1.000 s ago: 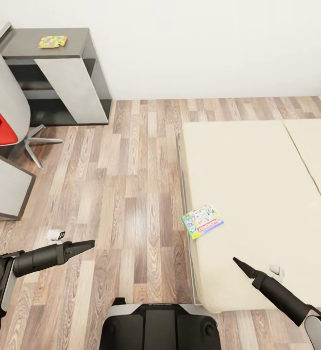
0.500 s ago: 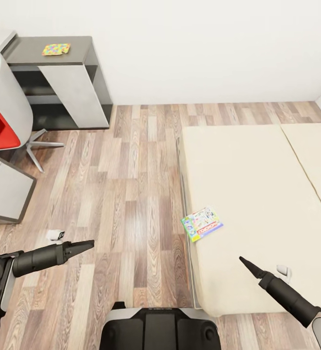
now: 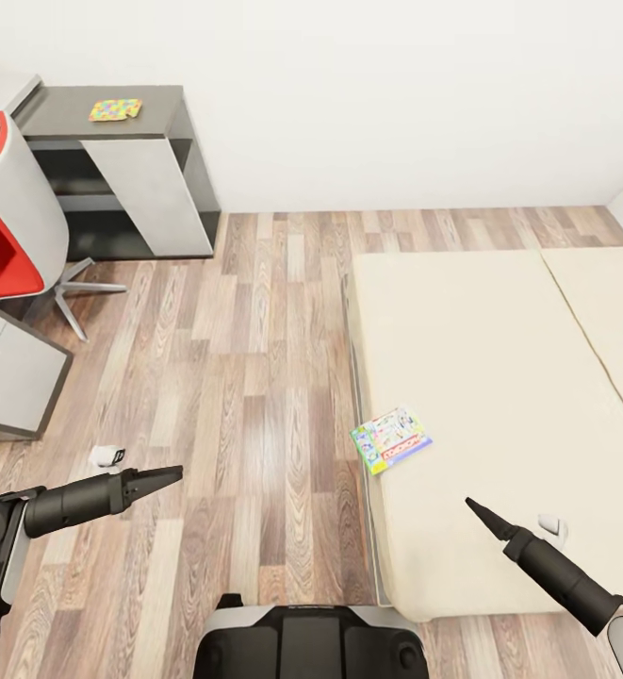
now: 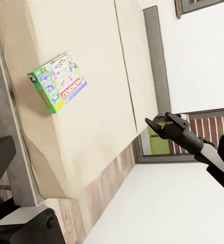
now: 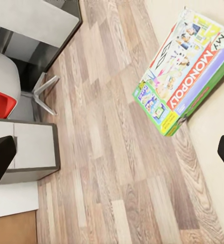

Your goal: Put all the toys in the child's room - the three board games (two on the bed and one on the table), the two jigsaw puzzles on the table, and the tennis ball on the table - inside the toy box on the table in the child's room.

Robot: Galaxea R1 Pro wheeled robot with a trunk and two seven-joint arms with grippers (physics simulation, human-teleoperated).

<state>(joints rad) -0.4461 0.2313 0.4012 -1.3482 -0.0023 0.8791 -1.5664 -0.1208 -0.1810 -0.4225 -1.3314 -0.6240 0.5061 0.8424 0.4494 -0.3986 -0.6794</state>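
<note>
A white-green-yellow board game (image 3: 391, 439) lies flat on the bed (image 3: 481, 339), close to the mattress's left edge. It also shows in the left wrist view (image 4: 57, 81) and the right wrist view (image 5: 185, 68). A jigsaw puzzle (image 3: 115, 109) rests on the table's dark grey top (image 3: 61, 118) at the far left. My left gripper (image 3: 172, 471) hovers open over the floor, left of the board game. My right gripper (image 3: 473, 507) hangs open and empty over the bed's near corner, right of the game. The toy box and the tennis ball are out of view.
A red and grey swivel chair (image 3: 9, 226) stands before the table, and a grey cabinet (image 3: 9, 377) sits at the left edge. A small white part sits on my left wrist, and another (image 3: 551, 524) on my right.
The whole view has shifted, so the table and wall sit lower in the picture. My right arm has drifted slightly right and down. The board game has not moved on the bed.
</note>
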